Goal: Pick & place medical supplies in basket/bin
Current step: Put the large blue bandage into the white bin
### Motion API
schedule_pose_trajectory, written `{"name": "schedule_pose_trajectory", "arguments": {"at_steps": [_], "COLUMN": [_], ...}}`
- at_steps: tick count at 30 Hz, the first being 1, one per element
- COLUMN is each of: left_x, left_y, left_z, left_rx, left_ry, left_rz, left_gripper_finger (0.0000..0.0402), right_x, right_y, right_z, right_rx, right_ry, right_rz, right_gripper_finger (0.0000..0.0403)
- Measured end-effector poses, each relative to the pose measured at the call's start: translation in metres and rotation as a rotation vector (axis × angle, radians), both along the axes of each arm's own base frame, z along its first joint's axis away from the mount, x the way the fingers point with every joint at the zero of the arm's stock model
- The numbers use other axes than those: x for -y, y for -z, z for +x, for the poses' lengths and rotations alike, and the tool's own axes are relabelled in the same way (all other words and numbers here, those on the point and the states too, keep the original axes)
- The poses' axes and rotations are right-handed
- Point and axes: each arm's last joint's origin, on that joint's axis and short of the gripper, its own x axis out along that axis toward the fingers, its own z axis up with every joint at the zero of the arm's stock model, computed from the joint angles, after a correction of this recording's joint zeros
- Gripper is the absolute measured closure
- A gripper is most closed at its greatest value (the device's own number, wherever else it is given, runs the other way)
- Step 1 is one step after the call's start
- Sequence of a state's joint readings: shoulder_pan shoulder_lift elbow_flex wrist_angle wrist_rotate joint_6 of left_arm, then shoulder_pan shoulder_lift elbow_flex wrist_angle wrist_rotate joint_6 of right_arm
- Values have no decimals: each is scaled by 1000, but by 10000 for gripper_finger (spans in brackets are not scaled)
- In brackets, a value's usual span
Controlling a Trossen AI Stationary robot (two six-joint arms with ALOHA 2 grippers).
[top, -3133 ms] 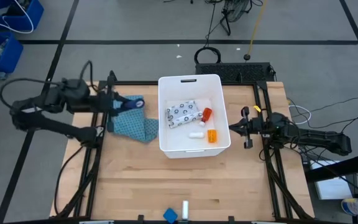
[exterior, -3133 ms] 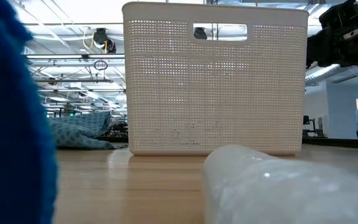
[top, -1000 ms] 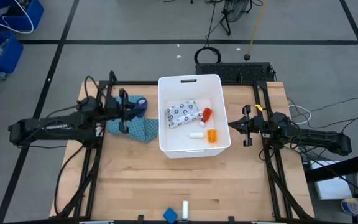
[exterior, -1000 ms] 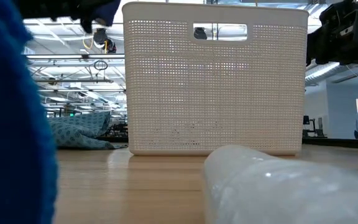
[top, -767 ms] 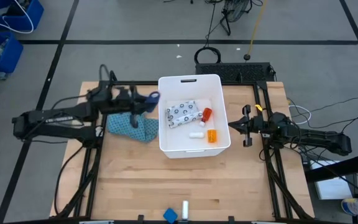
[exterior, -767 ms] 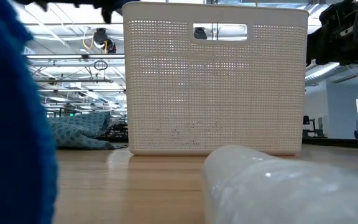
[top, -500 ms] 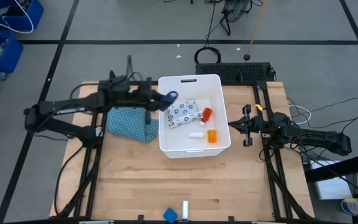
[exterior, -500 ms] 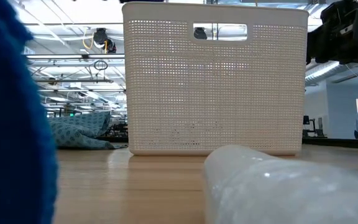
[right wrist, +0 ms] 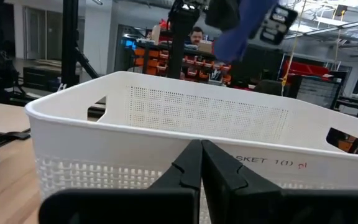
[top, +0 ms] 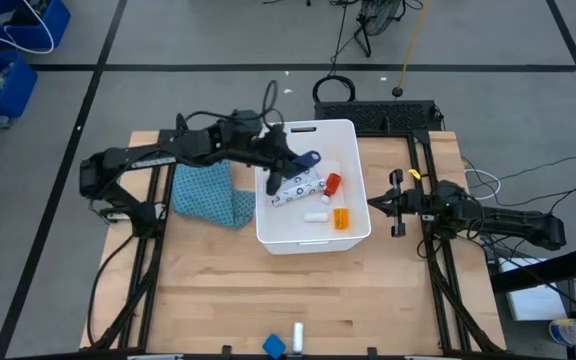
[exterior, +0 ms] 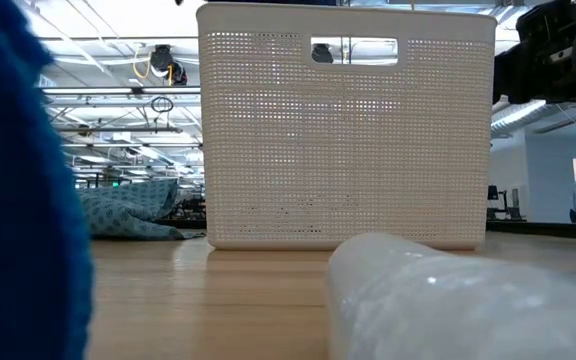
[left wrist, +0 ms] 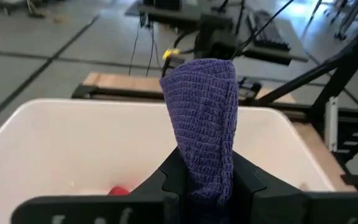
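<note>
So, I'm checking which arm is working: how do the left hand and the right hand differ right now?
The left hand is over the white bin, while the right hand sits outside its right wall. The left hand is shut on a blue bandage roll; the right hand is shut with nothing in it. The left arm reaches far across; the right one waits low beside the bin. Both are dark two-finger hands.
</note>
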State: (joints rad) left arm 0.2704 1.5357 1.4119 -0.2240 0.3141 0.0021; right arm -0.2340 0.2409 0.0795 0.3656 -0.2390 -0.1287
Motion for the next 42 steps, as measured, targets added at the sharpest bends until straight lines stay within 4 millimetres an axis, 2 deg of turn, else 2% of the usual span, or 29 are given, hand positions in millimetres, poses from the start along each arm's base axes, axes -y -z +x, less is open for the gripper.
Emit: {"name": "schedule_pose_trajectory", "arguments": {"at_steps": [6,16,25,29,33,42], "left_x": [-13,-27,-42,-42,-39,-27], "left_y": [25,80,139,162,174,177], "left_z": [21,46,55,59,60,58], "left_rx": [-79,-247,-473,-549,-605,-651], "left_ry": [-20,-39,-78,-48,-5,69], "left_rz": [-27,-86,-162,-180,-206,-225], "left_gripper_finger": [339,339,339,339,339,339], "right_x": [0,0,0,0,0,0], "right_y": [0,0,-1,-1,-1,-1], "right_z": [0,0,0,0,0,0], "right_rx": [-1,-3,8,9,9,9], "right_ry": [-1,-3,-2,0,0,0], "right_rz": [-4,11,-1,-11,-11,-6], "right_gripper_finger": [403,403,403,403,403,403]}}
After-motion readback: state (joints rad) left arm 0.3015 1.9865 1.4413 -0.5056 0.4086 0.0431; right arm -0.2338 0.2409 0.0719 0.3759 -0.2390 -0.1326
